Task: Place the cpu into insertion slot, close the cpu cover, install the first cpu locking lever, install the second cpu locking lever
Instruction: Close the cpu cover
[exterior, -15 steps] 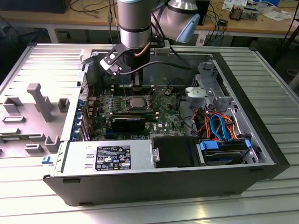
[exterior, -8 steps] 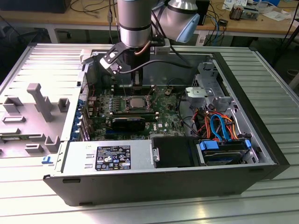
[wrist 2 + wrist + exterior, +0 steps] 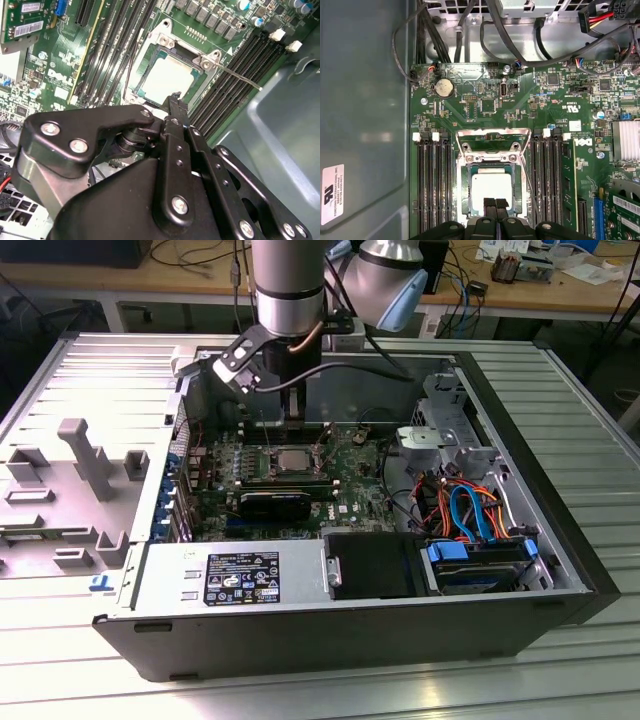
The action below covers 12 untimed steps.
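Observation:
The cpu (image 3: 491,186) lies flat in the insertion slot (image 3: 466,190), its silver-grey top showing; it also shows in the second wrist view as the pale cpu (image 3: 167,75). The cpu cover (image 3: 492,132) stands tilted up from its hinge on one side of the slot, its window open to the green board. A thin wire locking lever (image 3: 241,78) sticks out from a corner of the slot. My gripper (image 3: 495,202) is shut with nothing between its fingers and hovers at the slot's edge opposite the cover. In the exterior view the gripper (image 3: 293,423) hangs just above the slot (image 3: 290,462).
Long black memory slots (image 3: 432,185) flank the socket on both sides. The open case holds a black fan block (image 3: 275,503), a power supply (image 3: 230,580), and a drive cage with coloured cables (image 3: 470,510). A grey fixture (image 3: 85,455) lies at the exterior view's left.

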{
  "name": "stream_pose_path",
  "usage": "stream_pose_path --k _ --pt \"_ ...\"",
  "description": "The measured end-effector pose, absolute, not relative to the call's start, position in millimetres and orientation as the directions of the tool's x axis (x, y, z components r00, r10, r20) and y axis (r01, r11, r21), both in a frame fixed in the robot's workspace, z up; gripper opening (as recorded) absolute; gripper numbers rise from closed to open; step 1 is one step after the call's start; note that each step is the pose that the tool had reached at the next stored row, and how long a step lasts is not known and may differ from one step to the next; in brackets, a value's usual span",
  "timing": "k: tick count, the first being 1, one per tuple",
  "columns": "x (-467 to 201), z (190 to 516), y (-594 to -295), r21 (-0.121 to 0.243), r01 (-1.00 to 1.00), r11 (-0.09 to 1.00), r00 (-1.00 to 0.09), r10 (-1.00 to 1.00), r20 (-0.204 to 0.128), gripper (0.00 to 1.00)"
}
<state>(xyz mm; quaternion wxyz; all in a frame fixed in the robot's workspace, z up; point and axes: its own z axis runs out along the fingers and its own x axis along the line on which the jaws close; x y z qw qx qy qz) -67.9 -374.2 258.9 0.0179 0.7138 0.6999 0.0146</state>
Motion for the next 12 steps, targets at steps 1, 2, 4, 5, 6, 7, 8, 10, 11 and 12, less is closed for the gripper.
stream_pose_path --k 1,2,4,5,6,7,8,10,11,12 --pt "-67.9 259.3 -374.2 0.046 0.999 -0.020 0.020 1.000 -0.004 0.11" --pt "-67.9 260.4 -374.2 0.046 0.999 -0.020 0.020 1.000 -0.004 0.11" --pt "-67.9 262.0 -374.2 0.046 0.999 -0.020 0.020 1.000 -0.004 0.11" --pt "-67.9 262.5 -374.2 0.046 0.999 -0.020 0.020 1.000 -0.004 0.11" --pt "-67.9 263.0 -374.2 0.046 0.999 -0.020 0.020 1.000 -0.004 0.11" --pt "-67.9 263.4 -374.2 0.046 0.999 -0.020 0.020 1.000 -0.004 0.11" --pt "-67.9 263.7 -374.2 0.046 0.999 -0.020 0.020 1.000 -0.004 0.11" --pt "-67.9 264.7 -374.2 0.046 0.999 -0.020 0.020 1.000 -0.004 0.11" --pt "-67.9 265.1 -374.2 0.046 0.999 -0.020 0.020 1.000 -0.004 0.11" --pt "-67.9 265.3 -374.2 0.046 0.999 -0.020 0.020 1.000 -0.004 0.11"
